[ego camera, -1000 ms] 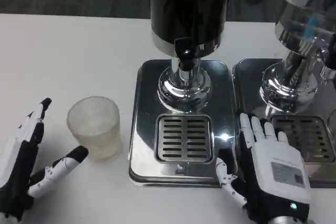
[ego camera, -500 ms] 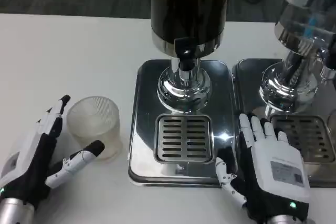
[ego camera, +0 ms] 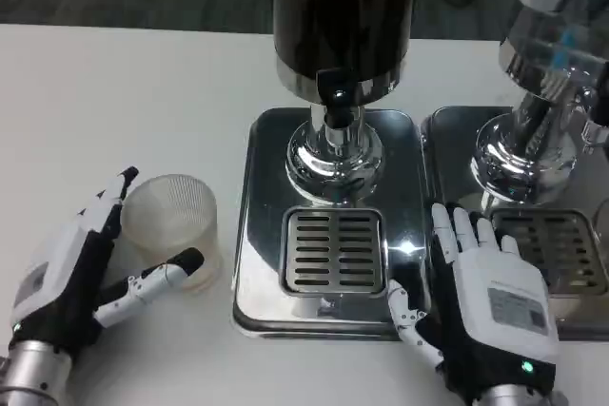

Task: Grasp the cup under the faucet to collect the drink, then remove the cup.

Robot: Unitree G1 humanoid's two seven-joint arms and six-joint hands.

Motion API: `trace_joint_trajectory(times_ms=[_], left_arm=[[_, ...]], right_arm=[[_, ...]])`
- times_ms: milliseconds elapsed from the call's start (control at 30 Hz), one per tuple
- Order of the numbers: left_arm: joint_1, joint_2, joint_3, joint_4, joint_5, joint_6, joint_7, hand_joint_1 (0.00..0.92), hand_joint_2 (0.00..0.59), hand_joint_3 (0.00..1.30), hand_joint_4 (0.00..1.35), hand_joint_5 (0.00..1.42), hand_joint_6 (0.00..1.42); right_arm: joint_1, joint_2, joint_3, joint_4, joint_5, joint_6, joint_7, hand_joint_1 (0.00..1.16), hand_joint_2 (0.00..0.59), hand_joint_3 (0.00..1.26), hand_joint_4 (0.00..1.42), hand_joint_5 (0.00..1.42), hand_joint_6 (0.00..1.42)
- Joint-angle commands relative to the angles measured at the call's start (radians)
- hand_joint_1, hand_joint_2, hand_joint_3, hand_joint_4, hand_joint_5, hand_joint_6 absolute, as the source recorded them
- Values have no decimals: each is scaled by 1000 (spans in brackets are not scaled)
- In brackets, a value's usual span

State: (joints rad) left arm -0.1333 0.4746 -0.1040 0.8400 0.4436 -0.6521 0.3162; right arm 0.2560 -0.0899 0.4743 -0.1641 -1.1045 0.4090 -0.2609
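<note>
On the white surface (ego camera: pixel 114 92), left of the dispenser's steel tray (ego camera: pixel 249 235), stands the clear cup (ego camera: pixel 171 225), well short of the faucet (ego camera: pixel 333 92). Left hand (ego camera: pixel 71 278) cups around it, fingers spread, thumb at the near wall; whether it grips is unclear. Best to close evenly on both walls, then slide it over the grate (ego camera: pixel 333 252). Right hand (ego camera: pixel 490 306) lies flat, holding nothing. A second dispenser (ego camera: pixel 547 73) is cut off at right.

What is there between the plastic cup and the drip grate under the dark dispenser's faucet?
In the head view, between the cup and the drip grate lie a strip of bare white table and the shiny left margin of the steel tray.
</note>
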Motion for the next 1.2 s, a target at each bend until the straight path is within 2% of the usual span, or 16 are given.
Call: trace_joint_trajectory(times_ms=[33,533,733,900,1200], left_arm=[[-25,-6,-12,34,4,-17,13,116,0,0,0,15,0],[-67,-18,-12,133,-26,-137,11,171,4,0,0,160,103],[-75,-25,-10,155,-24,-155,27,232,24,0,0,250,231],[-76,-27,-14,164,-12,-168,68,322,55,49,146,396,400],[-73,-24,-21,172,-5,-187,112,390,81,187,328,594,654]], right_arm=[[-6,3,-5,6,10,10,6,136,472,38,0,0,0],[-19,9,-3,13,14,22,18,131,482,55,0,0,0],[-20,7,-3,10,17,27,23,128,479,61,0,0,0],[-20,5,-5,7,19,30,28,126,479,70,0,0,0],[-20,2,-6,3,24,31,37,123,478,79,0,0,0]])
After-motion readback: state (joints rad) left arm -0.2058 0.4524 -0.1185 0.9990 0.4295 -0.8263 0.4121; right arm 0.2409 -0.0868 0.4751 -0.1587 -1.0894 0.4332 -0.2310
